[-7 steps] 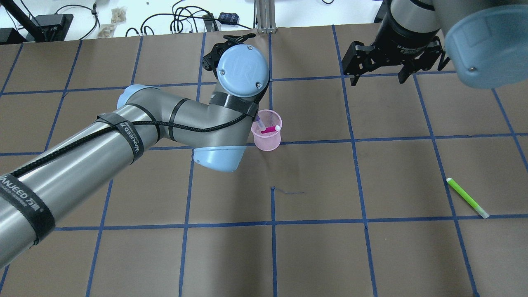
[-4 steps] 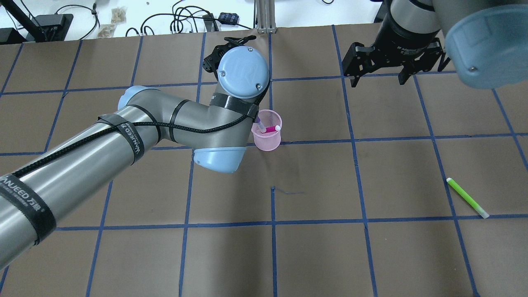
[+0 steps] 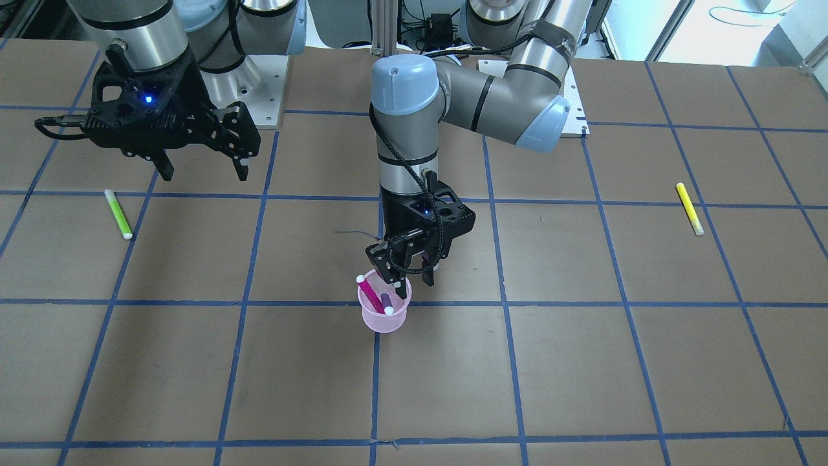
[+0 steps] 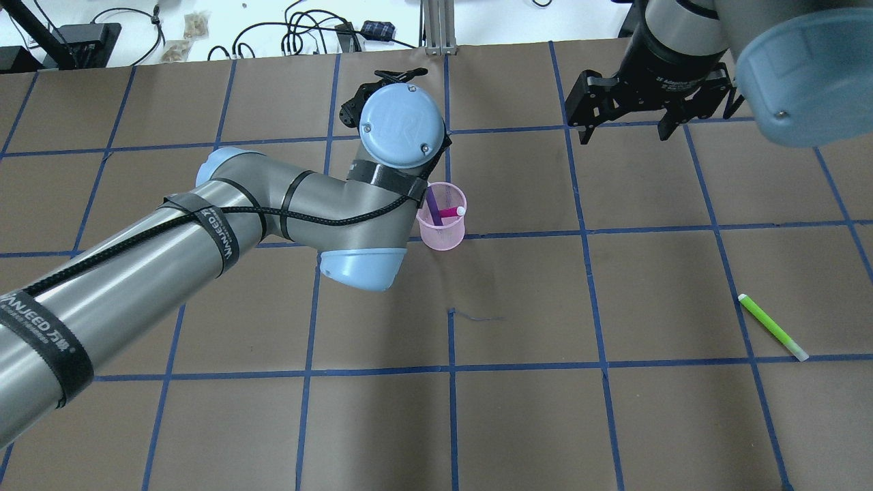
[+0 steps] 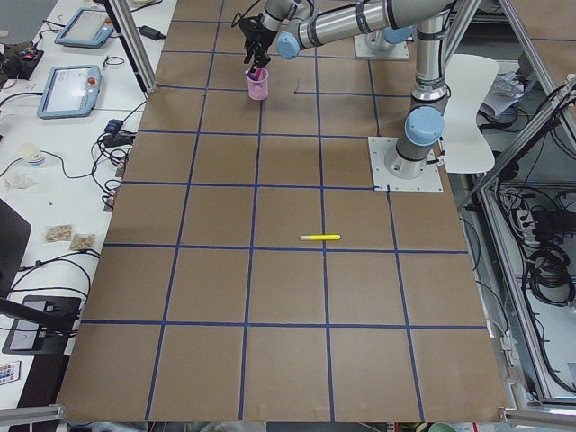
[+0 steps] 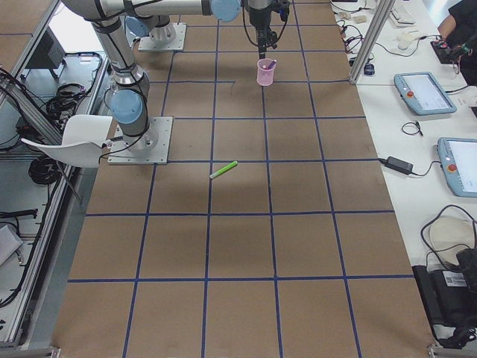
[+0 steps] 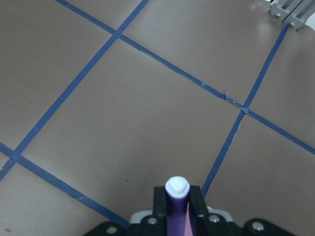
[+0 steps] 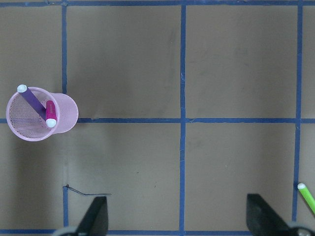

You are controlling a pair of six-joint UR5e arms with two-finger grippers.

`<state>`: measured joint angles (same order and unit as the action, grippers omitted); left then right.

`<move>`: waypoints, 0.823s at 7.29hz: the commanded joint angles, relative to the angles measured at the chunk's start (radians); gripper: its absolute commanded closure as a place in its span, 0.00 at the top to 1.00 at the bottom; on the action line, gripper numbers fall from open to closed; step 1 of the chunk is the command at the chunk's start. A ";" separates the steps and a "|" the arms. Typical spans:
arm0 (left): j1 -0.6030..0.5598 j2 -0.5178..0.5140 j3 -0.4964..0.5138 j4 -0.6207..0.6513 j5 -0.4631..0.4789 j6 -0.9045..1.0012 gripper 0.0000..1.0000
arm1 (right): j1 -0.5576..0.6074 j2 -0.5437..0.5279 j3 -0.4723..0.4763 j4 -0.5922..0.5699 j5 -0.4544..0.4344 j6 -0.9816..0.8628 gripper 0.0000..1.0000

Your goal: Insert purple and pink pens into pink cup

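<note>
**Two-arm station, viewed from the operators' side.** The cup (image 3: 385, 321) stands upright near the middle of the brown surface (image 3: 582, 375), at a crossing of blue tape lines (image 3: 504, 302).

- **Pens in the cup:** Both task pens are inside it. The pink pen (image 3: 369, 292) leans toward the robot's right, its white cap above the rim. The purple pen (image 8: 32, 101) leans toward the operators, its white cap at the rim.
- **Left hand:** The left hand (image 3: 407, 282) hangs tilted just above the cup's robot-side rim, pointing down. In the wrist view its fingers (image 7: 158, 201) stand close together on either side of the purple pen. I cannot tell whether they pinch it or only flank it.
- **Right hand:** The right hand (image 3: 205, 173) is spread wide and holds nothing. It hovers above the surface, well apart from the cup.
- **Other pens:** A green pen (image 3: 118, 214) lies flat near the right hand. A yellow pen (image 3: 689, 208) lies flat well apart, on the robot's left.
</note>
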<state>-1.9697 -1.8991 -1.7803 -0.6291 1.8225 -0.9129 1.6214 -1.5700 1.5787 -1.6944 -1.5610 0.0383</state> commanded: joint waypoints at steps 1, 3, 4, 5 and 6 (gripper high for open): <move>0.015 0.038 0.015 -0.012 -0.023 0.015 0.81 | 0.000 0.001 0.000 -0.002 0.006 0.000 1.00; 0.085 0.099 0.022 -0.058 -0.084 0.184 0.91 | 0.000 0.001 0.000 -0.004 0.007 0.000 1.00; 0.127 0.135 0.036 -0.102 -0.154 0.237 0.92 | 0.000 0.001 0.003 -0.008 0.009 0.000 1.00; 0.173 0.175 0.068 -0.218 -0.160 0.349 0.93 | 0.000 0.001 0.003 -0.007 0.006 0.000 1.00; 0.230 0.214 0.111 -0.351 -0.190 0.476 0.94 | 0.000 0.001 0.004 -0.007 0.009 0.000 1.00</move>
<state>-1.8057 -1.7347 -1.7144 -0.8339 1.6681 -0.5804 1.6214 -1.5693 1.5815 -1.7010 -1.5540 0.0383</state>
